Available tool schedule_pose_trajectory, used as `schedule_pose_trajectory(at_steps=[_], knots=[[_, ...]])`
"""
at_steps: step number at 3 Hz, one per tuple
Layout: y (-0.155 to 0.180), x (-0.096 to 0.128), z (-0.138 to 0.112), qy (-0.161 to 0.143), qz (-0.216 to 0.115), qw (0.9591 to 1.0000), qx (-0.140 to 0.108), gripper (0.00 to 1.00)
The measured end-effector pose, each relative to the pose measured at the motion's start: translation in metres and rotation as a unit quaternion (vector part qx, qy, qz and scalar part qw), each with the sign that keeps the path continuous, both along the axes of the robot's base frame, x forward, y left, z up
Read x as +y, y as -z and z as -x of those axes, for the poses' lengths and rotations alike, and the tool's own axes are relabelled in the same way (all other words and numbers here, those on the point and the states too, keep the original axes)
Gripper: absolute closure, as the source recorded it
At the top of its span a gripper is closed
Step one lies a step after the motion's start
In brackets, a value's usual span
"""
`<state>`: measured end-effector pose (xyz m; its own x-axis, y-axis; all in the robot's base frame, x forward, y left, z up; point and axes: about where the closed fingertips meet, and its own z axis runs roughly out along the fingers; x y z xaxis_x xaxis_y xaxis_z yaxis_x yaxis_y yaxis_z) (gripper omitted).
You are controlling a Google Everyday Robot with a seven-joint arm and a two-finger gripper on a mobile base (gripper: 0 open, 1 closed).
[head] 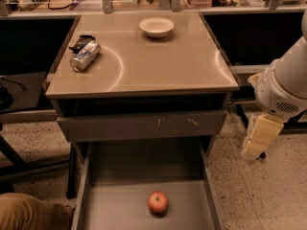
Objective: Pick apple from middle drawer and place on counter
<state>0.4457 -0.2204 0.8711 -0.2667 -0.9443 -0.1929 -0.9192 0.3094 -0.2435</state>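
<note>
Hanging right of the drawer, outside it: gripper | apple lower-left of it, on drawer floor | grip width: cannot tell; apple not held

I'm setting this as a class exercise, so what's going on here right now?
The robot's hand hangs to the right of the counter, just above the level of its top, touching nothing. The apple lies untouched on the floor of the open drawer. A soda can and a white bowl sit on the counter.
</note>
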Motion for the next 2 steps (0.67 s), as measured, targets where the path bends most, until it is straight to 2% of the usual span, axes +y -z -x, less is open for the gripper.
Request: schedule_pose_trajectory(at_steps=[1, 2], knots=[[0.032, 0.039, 0.013, -0.023, -0.035, 0.9991, 0.002, 0.0], [0.104, 0.095, 0.018, -0.047, -0.112, 0.9922, 0.028, 0.0]])
